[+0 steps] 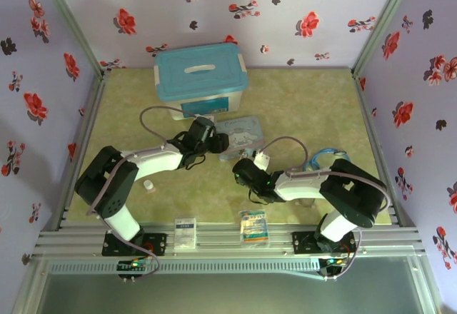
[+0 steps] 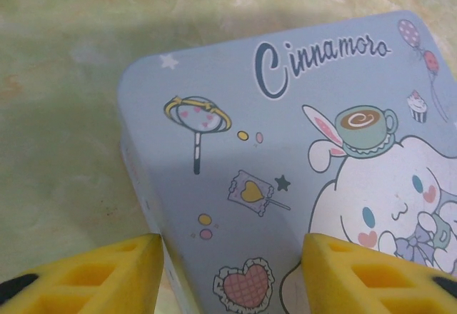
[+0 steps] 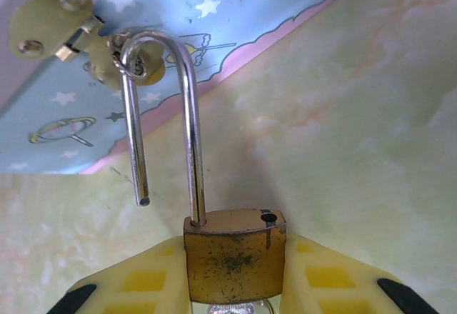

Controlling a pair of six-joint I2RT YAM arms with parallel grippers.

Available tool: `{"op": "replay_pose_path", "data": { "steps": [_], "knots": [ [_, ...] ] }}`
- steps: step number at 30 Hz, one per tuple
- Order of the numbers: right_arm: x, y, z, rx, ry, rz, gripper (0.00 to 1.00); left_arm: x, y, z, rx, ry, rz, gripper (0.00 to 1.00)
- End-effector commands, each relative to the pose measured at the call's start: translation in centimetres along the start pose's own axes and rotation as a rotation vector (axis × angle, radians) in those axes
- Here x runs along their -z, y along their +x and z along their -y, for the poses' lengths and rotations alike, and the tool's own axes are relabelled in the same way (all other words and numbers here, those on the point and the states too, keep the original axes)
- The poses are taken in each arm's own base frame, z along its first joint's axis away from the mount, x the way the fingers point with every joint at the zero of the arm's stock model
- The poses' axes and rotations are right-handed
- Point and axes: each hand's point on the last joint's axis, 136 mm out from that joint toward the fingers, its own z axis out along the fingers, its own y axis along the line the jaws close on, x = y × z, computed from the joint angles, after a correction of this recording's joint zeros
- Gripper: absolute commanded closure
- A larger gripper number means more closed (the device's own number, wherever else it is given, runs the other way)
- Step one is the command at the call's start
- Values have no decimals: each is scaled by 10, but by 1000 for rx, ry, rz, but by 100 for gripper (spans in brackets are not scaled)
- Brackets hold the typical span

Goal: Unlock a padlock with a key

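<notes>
My right gripper (image 3: 235,289) is shut on the padlock (image 3: 232,250), with its yellow fingers (image 3: 143,282) pressed against both sides of the brass body. The silvery shackle (image 3: 189,114) is open. Its free end hangs outside the body's hole, and its loop passes through the ring of the brass hasp (image 3: 50,18) on the light-blue cartoon tin (image 2: 285,150). A silvery bit (image 3: 239,308) shows under the body, and I cannot tell if it is the key. My left gripper (image 2: 232,253) is open, astride the tin's near left edge. In the top view both grippers (image 1: 218,143) (image 1: 243,173) are by the tin (image 1: 243,132).
A white box with a blue lid (image 1: 201,71) stands behind the tin. A small white cylinder (image 1: 148,185) lies near the left arm. Two packets (image 1: 186,232) (image 1: 253,225) rest on the front rail. A blue cable bundle (image 1: 325,158) lies to the right.
</notes>
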Motion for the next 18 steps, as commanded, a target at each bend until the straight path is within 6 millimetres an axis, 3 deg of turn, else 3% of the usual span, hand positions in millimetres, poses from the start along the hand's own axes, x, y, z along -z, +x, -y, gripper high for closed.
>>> {"op": "replay_pose_path", "data": {
  "steps": [1, 7, 18],
  "knots": [
    [-18, 20, -12, -110, -73, -70, 78, -8, 29, -23, -39, -63, -80, 47],
    [-20, 15, -15, -144, -70, -47, 78, -9, 32, -25, -64, -66, -87, 48],
    [-14, -21, -23, -233, -141, 40, 79, -17, 51, -38, -100, -94, -139, 54]
  ]
}}
